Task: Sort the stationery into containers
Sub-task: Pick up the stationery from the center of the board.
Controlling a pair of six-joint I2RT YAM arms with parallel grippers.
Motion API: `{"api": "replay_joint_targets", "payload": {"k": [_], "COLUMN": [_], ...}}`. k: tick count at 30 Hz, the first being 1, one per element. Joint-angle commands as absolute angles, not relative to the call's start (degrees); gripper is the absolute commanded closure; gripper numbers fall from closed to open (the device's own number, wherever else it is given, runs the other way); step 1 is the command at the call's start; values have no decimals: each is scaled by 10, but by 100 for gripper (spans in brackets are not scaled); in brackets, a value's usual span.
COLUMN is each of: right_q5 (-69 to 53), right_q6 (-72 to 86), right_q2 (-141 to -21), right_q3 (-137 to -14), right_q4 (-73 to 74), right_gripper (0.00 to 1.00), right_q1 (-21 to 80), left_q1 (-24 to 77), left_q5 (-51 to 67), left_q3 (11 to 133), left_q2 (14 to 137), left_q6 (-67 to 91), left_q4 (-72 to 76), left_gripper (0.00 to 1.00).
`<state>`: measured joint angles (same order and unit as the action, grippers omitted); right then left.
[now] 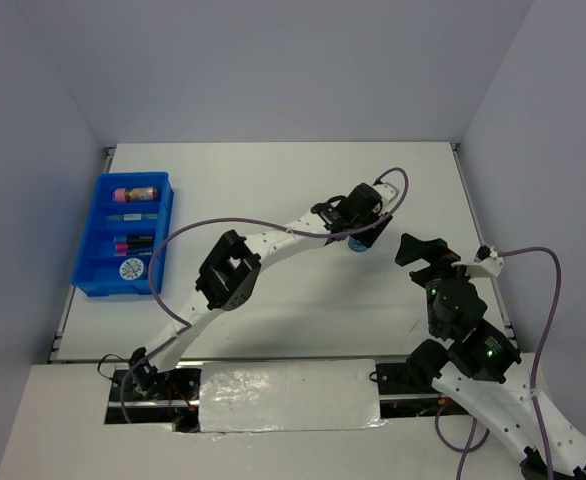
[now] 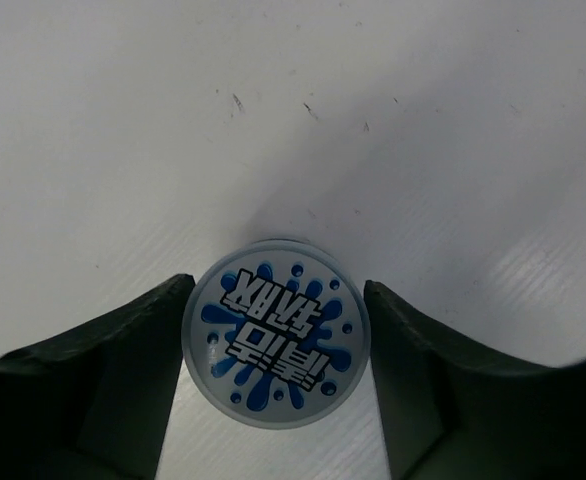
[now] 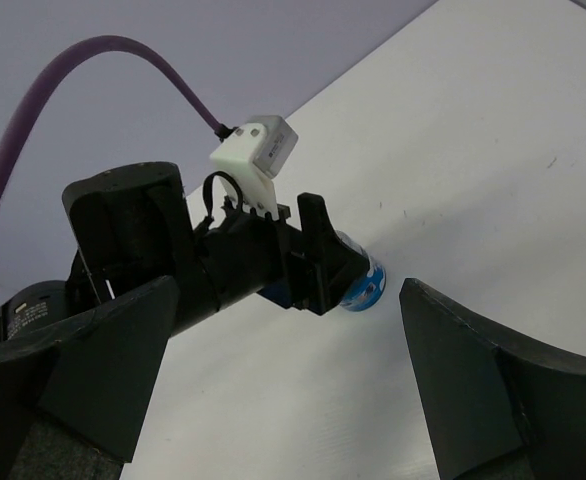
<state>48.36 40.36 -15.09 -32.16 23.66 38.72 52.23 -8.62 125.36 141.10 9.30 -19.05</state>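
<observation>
One tape roll (image 2: 276,345), printed face up, is clamped on both sides by my left arm's fingers (image 2: 123,385), well to the right of the blue compartment tray (image 1: 113,287). Being round, it has no long axis to line up. The right arm's fingers (image 3: 493,390) hang spread and empty, farther still from the tray. I judge the carry runs leftward to the tray's nearest compartment, where a matching roll (image 1: 131,268) lies.

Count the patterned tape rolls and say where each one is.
2. One tape roll lies in the blue tray's nearest compartment; the second roll is gripped in the left pincer, right of the table's centre. Others may be hidden.
</observation>
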Motion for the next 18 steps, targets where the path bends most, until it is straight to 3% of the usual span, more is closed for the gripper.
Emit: {"api": "replay_joint_targets", "payload": {"k": [1, 3, 4, 6, 12, 18], "right_q5": [483, 483, 483, 482, 475, 452], "right_q6": [392, 391, 390, 390, 376, 361], "right_q2": [-144, -141, -141, -141, -156, -168], "right_q3": [-316, -314, -314, -313, -316, -312], "right_q4": [211, 209, 208, 208, 199, 179], "right_gripper": [0, 0, 0, 0, 0, 0], "right_q1": [385, 385, 385, 385, 386, 385], "left_q1": [519, 517, 516, 515, 490, 332], "left_q5": [-76, -70, -72, -87, -210, -381], "left_q3": [1256, 1253, 1252, 1243, 1159, 1008], "left_q2": [1418, 1417, 1416, 1401, 1252, 1023], "left_q6": [103, 105, 105, 110, 157, 405], "left_q4": [-172, -172, -175, -178, -191, -384], "left_gripper": [32, 45, 68, 98, 100, 100]}}
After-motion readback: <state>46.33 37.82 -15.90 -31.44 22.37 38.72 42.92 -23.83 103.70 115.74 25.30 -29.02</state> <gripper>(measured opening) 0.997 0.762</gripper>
